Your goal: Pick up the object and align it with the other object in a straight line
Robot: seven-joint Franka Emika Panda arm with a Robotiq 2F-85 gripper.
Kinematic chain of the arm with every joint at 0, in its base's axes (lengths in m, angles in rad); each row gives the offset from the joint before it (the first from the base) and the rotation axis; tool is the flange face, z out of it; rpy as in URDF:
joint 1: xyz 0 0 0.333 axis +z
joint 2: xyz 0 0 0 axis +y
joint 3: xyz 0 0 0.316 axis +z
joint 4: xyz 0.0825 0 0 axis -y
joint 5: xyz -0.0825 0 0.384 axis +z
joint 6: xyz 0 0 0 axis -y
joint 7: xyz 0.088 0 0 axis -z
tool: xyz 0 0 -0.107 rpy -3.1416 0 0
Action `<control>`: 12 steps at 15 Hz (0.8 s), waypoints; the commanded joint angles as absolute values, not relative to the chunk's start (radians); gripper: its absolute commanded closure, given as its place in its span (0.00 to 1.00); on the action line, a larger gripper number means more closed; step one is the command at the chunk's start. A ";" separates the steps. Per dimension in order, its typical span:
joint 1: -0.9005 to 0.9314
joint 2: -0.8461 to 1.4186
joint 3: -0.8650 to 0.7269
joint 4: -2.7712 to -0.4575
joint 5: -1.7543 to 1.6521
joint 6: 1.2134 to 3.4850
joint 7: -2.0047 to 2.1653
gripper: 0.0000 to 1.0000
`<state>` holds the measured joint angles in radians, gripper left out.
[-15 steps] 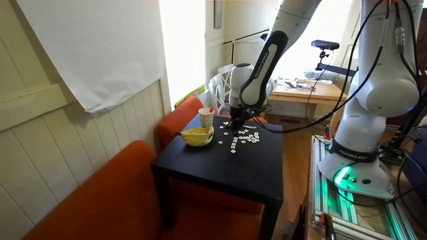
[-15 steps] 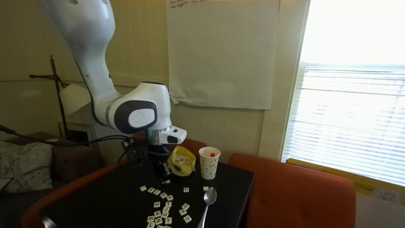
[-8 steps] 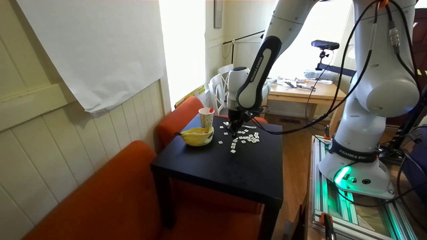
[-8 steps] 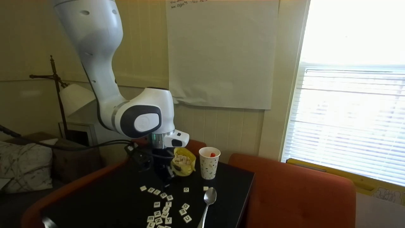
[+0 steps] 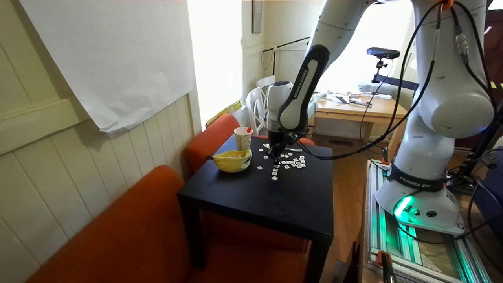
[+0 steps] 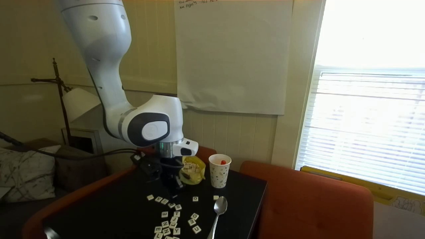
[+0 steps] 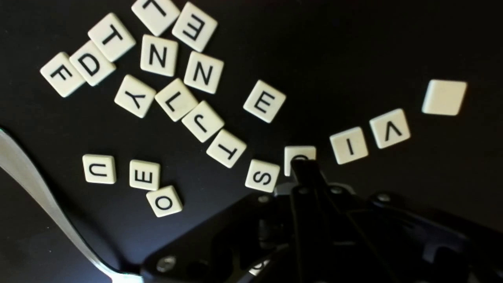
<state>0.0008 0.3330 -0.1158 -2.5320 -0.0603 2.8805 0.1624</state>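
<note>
- The task's thing is most likely the half-covered tile (image 7: 299,151), lying flat on the table (image 5: 243,200) between the S tile (image 7: 262,175) and the I tile (image 7: 349,145); its letter is partly hidden in the wrist view.
- It should be light, stiff and hard to break, with a smooth face that probably slides easily on the dark top.
- A pinch would best take 2 opposite edges, low down, since the tile is thin. The S tile sits just beside it, so a finger could knock that out of place.
- The gripper (image 7: 305,165) covers the tile's lower part in the wrist view, its 2 fingers together and nothing seen between them; whether the tips touch the tile, I cannot tell.
- To pinch, the fingers would have to part first; as they stand, a nudge into line looks easier.
- The arm (image 6: 113,86) reaches over the table in both exterior views, gripper pointing down.
- Past the I tile lie the V tile (image 7: 390,128) and a plain tile (image 7: 444,97).
- Farther out are a spoon (image 6: 220,205), a cup (image 6: 219,172) and a yellow pouch (image 6: 196,178).
</note>
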 commanded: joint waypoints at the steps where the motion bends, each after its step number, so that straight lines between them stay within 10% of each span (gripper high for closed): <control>1: -0.001 0.322 -0.111 -2.530 -0.047 2.845 0.142 0.99; 12: -0.013 0.331 -0.102 -2.522 -0.038 2.804 0.132 0.99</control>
<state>0.0005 0.3312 -0.1153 -2.5321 -0.0596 2.8382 0.1624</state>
